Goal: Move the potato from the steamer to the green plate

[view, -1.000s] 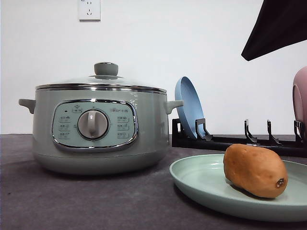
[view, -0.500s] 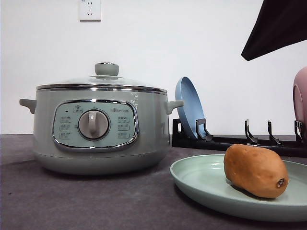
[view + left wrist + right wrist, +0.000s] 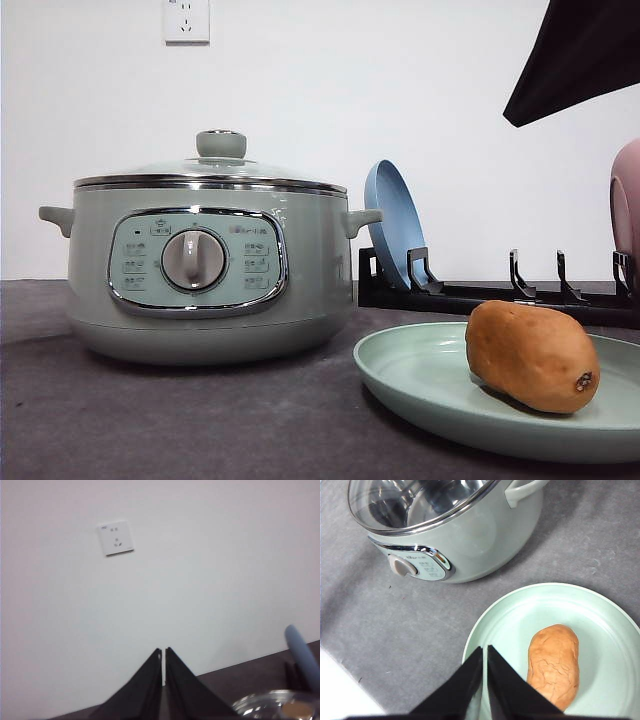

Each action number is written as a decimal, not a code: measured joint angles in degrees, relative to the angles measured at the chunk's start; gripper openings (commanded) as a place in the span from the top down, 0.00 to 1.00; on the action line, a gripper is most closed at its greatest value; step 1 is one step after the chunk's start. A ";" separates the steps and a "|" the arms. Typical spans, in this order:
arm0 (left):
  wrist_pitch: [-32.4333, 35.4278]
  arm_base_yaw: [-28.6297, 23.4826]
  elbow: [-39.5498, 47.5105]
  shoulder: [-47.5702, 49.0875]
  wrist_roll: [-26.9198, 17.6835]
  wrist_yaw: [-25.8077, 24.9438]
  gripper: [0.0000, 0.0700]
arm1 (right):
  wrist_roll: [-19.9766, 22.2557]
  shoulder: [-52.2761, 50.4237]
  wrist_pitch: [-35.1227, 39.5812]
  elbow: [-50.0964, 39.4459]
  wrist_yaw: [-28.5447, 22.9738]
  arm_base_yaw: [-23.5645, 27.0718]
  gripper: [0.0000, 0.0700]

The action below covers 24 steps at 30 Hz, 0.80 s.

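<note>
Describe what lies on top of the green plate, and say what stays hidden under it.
The potato lies on its side on the green plate, toward the plate's right part in the front view. Nothing else rests on the plate. The plate surface beneath the potato is covered and cannot be seen.

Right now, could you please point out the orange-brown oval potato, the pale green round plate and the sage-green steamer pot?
Orange-brown oval potato [image 3: 530, 355], front view, middle of its skin.
Pale green round plate [image 3: 415, 372], front view, bare inner surface on its left.
Sage-green steamer pot [image 3: 305, 270], front view, bare side wall.
</note>
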State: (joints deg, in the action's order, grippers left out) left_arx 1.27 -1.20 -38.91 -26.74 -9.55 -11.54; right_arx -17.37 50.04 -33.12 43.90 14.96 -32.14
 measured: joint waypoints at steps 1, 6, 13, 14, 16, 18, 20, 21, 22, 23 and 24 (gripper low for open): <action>1.42 -0.21 2.96 1.47 0.01 0.45 1.00 | 0.00 0.00 0.00 0.00 0.00 0.00 1.00; 2.87 -0.55 14.21 7.94 0.01 2.73 1.00 | 0.00 0.00 0.00 0.00 0.00 0.00 1.00; 3.27 -0.65 23.18 14.57 0.01 7.92 1.00 | 0.00 0.00 0.00 0.00 0.00 0.00 1.00; 3.27 -0.67 24.53 15.43 0.01 8.61 1.00 | 0.00 0.00 0.00 0.00 0.00 0.00 1.00; 3.21 -0.67 26.94 16.91 0.01 9.02 1.00 | 0.00 0.00 0.00 0.00 0.00 0.00 1.00; 2.84 -0.67 28.86 18.13 0.01 9.08 1.00 | 0.00 0.00 0.00 0.00 0.00 0.00 1.00; 2.27 -0.67 30.50 19.10 0.01 9.08 1.00 | 0.00 0.00 0.00 0.00 0.00 0.00 1.00; 2.09 -0.67 31.22 19.49 0.01 9.08 1.00 | 0.00 0.00 0.00 0.00 0.00 0.00 1.00; 1.84 -0.67 31.97 19.91 0.01 9.08 1.00 | 0.00 0.00 0.00 0.00 0.00 0.00 1.00; 1.47 -0.67 32.64 20.32 0.01 9.09 1.00 | 0.00 0.00 0.00 0.00 0.00 0.00 1.00; 0.92 -0.67 33.20 20.69 0.01 9.09 1.00 | 0.00 0.00 0.00 0.00 0.00 0.00 1.00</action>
State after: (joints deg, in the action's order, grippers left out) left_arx 2.19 -1.87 -5.71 -6.05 -9.54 -2.45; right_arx -17.37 50.04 -33.12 43.90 14.96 -32.14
